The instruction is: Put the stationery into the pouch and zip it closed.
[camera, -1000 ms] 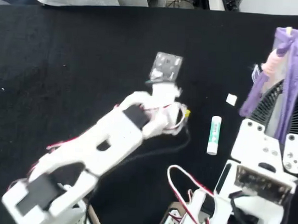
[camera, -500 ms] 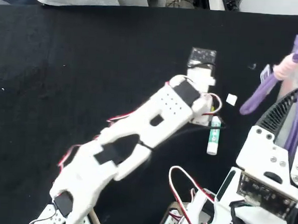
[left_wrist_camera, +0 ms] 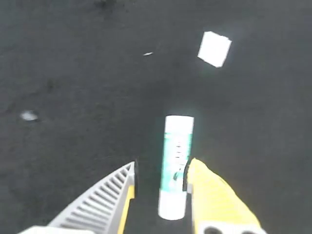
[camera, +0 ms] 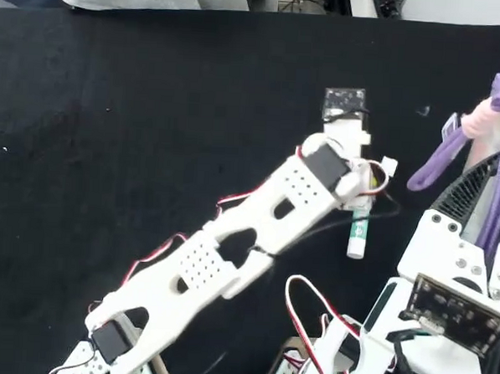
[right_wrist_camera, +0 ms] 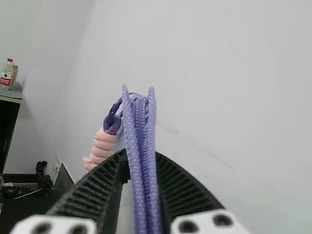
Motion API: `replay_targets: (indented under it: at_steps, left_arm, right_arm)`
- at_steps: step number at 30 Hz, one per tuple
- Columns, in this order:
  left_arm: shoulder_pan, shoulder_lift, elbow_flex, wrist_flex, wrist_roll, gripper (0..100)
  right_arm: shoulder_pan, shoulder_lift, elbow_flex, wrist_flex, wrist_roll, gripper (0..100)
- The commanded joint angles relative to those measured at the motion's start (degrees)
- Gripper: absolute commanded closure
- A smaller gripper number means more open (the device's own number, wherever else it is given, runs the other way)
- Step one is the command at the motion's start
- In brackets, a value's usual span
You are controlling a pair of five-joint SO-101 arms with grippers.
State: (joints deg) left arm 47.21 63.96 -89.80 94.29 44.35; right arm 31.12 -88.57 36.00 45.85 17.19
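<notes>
Nothing here can be read from where I stand. The glue stick (left_wrist_camera: pixel 175 163) lying on the table (left_wrist_camera: pixel 73 73) has a green band of print (too blurred to make out). The small bottle (right_wrist_camera: pixel 7 72) off in the room wears a label too tiny to tell.

The glue stick (left_wrist_camera: pixel 176 165) lies on the table (camera: pixel 153 106), right of centre, below the jaws of the left gripper (left_wrist_camera: pixel 162 168), the eraser (left_wrist_camera: pixel 214 48) just behind it. Far right, the pouch (right_wrist_camera: pixel 139 141) stands clamped in the right gripper (right_wrist_camera: pixel 140 163)
</notes>
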Motion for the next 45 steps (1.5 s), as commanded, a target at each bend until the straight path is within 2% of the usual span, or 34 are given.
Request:
replay_targets:
  at_steps: [1, 5, 14, 21, 33, 37, 45]
  left_arm:
    - [0.84, 1.85, -5.14, -2.37, 3.69, 81]
    - [0.04, 4.48, -3.12, -2.64, 9.49, 82]
    - [1.89, 5.54, -3.3, -5.63, 12.04, 81]
    - [5.93, 12.57, -3.3, -9.67, 12.31, 81]
    - [4.62, 14.42, -5.32, -9.58, 12.31, 82]
    - [4.44, 14.42, -5.32, -9.76, 11.87, 89]
    - [2.51, 13.98, -5.41, -9.58, 9.93, 94]
  right_arm:
    - [0.62, 0.48, -4.62, 0.09, -0.44, 98.8]
    - [0.62, 0.4, -6.29, 1.58, -0.7, 98.8]
    - [0.62, 0.31, -6.64, 2.99, -0.79, 98.8]
    - [0.35, 0.31, -8.4, 6.07, -0.79, 98.8]
    - [0.09, -3.47, -11.21, 8.18, -3.16, 98.8]
    - [0.09, -3.47, -11.12, 8.18, -3.16, 98.8]
    - [0.09, -3.65, -10.15, 8.18, -3.16, 98.8]
